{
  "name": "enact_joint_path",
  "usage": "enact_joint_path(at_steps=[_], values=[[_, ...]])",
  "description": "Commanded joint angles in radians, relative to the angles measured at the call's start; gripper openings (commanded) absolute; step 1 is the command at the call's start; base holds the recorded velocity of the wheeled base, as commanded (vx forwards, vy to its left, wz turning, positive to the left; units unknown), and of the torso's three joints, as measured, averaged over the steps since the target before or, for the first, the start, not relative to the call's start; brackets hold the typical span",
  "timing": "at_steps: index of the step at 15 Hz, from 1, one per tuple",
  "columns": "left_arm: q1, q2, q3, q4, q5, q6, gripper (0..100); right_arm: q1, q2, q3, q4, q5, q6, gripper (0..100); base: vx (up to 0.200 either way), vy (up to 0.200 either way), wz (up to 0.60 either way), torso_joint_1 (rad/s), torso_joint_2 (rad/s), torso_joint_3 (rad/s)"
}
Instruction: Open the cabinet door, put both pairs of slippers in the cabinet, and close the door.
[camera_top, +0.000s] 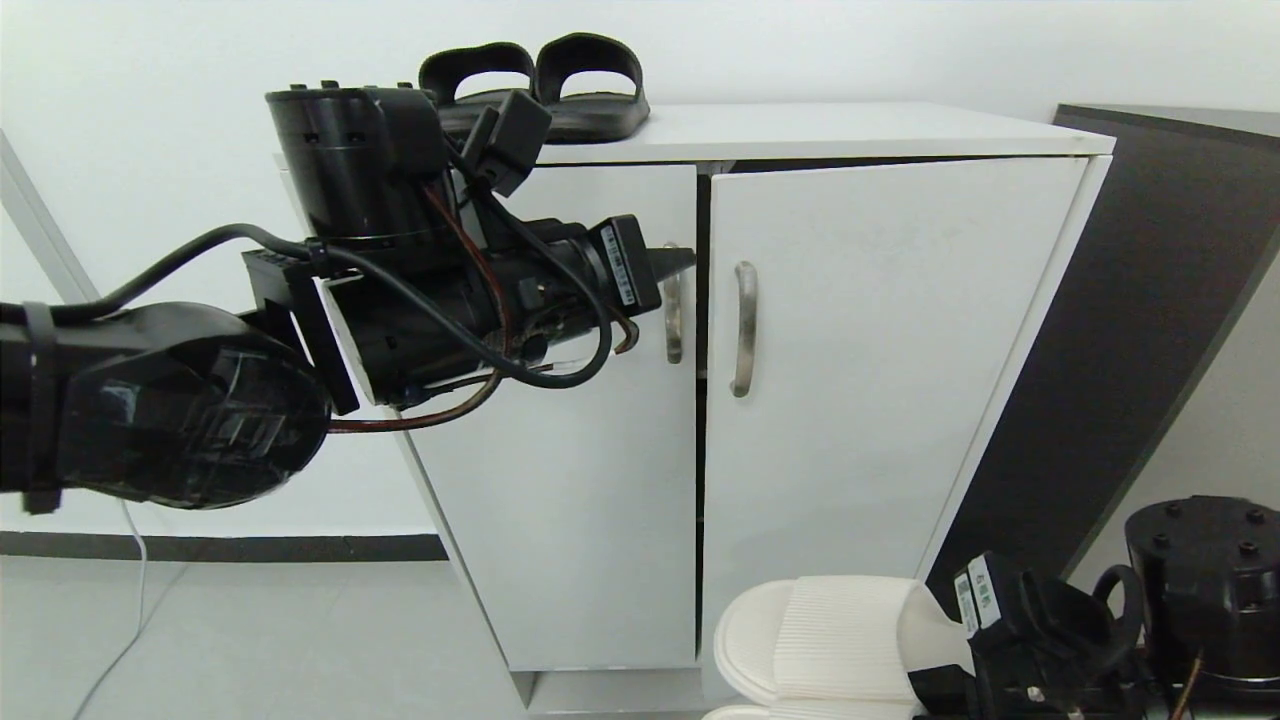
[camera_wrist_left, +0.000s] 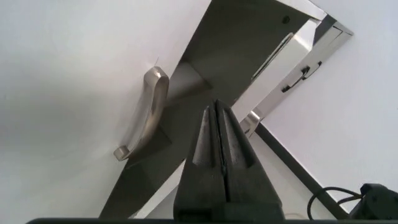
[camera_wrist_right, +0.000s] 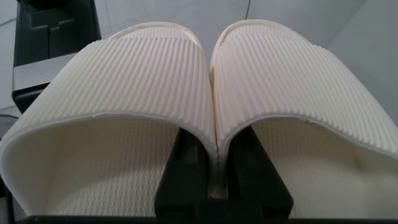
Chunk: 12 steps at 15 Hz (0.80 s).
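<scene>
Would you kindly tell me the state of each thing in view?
Cabinet: ajar, dark gap between doors.
Black slippers: paired, on cabinet top.
White slippers: held, side by side.
Left pincer: shut, empty, at the gap.
Right pincer: shut on white slippers.

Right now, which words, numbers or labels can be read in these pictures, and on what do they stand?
Label on the left gripper: too small to read.
Labels on the right gripper: too small to read.
Cabinet, white slippers, black slippers: no text.
</scene>
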Motion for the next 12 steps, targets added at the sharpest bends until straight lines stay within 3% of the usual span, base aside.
enact_joint_path(at_steps=[1,5,12], values=[[0.005,0.013,-0.004,0.000,0.000,0.000,0,0.001,0.007,-0.001,0.000,0.001,0.000,0,0.000,0.000,0.00,0.000,0.00,0.000],[0.011,0.079,-0.080,-0.002,0.000,0.000,0,0.001,0.011,-0.001,0.000,0.002,0.000,0,0.000,0.000,0.00,0.000,0.00,0.000],[0.005,0.101,-0.106,-0.008,-0.009,0.000,0,0.004,0.018,0.006,0.001,0.004,0.000,0,0.000,0.000,0.00,0.000,0.00,0.000]])
